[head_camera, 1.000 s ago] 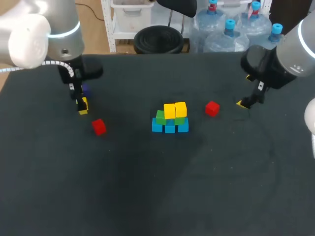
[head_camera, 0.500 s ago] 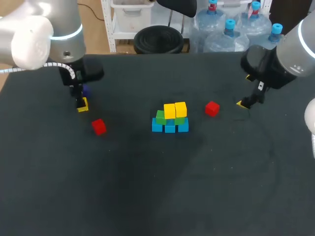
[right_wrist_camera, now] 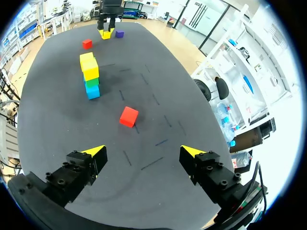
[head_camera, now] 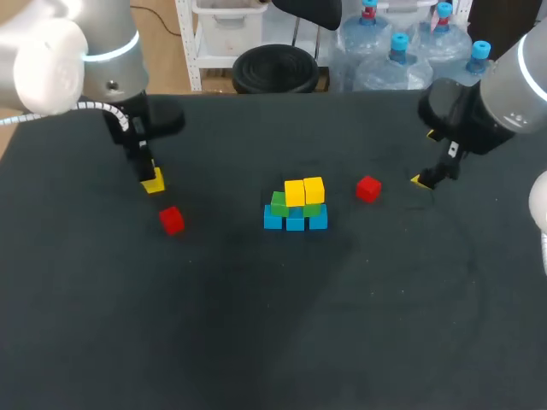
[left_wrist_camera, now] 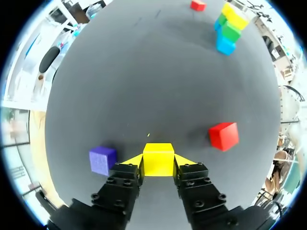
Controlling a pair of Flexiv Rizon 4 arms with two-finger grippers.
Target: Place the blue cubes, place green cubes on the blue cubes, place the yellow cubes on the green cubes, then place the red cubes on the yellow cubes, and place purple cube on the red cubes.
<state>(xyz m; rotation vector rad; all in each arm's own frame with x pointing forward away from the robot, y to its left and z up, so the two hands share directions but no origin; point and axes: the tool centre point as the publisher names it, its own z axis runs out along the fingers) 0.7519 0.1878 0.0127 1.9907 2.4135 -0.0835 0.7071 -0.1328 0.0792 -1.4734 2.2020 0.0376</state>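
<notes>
- Yellow cube [left_wrist_camera: 158,157] is pinched between the fingers of your left gripper [left_wrist_camera: 159,163], which grip it from both sides.
- Purple cube [left_wrist_camera: 102,160] lies just beside that gripper, and a red cube [left_wrist_camera: 223,135] lies near on its other side.
- Mid-table stack [head_camera: 296,207]: blue cubes [head_camera: 295,222] at the base, green cubes [head_camera: 279,203] above, two yellow cubes [head_camera: 304,190] side by side on top.
- Your right gripper [right_wrist_camera: 144,155] is spread wide and holds nothing, with a second red cube [right_wrist_camera: 128,116] ahead of it.

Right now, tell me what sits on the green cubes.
Two yellow cubes sit side by side on the green cubes, nothing above them. They cover the green layer's middle, so its count is unclear.
</notes>
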